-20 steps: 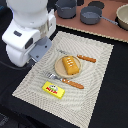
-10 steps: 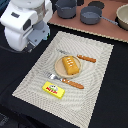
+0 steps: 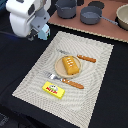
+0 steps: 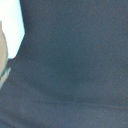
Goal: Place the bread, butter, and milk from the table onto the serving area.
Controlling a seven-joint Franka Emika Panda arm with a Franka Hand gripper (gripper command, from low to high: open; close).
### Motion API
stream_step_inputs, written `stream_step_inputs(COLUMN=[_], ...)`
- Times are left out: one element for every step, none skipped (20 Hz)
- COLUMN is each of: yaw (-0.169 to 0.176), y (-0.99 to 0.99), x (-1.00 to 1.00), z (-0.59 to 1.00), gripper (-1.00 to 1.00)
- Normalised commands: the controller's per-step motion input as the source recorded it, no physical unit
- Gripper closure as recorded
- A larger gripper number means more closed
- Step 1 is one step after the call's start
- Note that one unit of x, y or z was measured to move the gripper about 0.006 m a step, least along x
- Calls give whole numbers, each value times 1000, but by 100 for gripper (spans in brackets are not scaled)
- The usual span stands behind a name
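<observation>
Two of three look done, with the bread on the plate and the butter on the placemat, while the gripper, near the table's far edge, is open and not holding the milk.

You are looking at a simulated dining or kitchen tabletop. A woven placemat carries a plate, fork and knife, while grey pots sit on a board behind.
</observation>
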Motion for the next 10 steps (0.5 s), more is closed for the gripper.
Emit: stream_step_inputs(yaw=[0, 0, 0, 0, 0, 0, 0, 0, 0, 0], y=[951, 969, 946, 917, 849, 686, 414, 323, 286, 277], x=[-403, -363, -366, -354, -320, -289, -266, -289, -234, -231], z=[0, -14, -40, -66, -114, -191, -234, -226, -237, -251], gripper=[-100, -100, -100, -100, -100, -100, -100, -100, -100, -100])
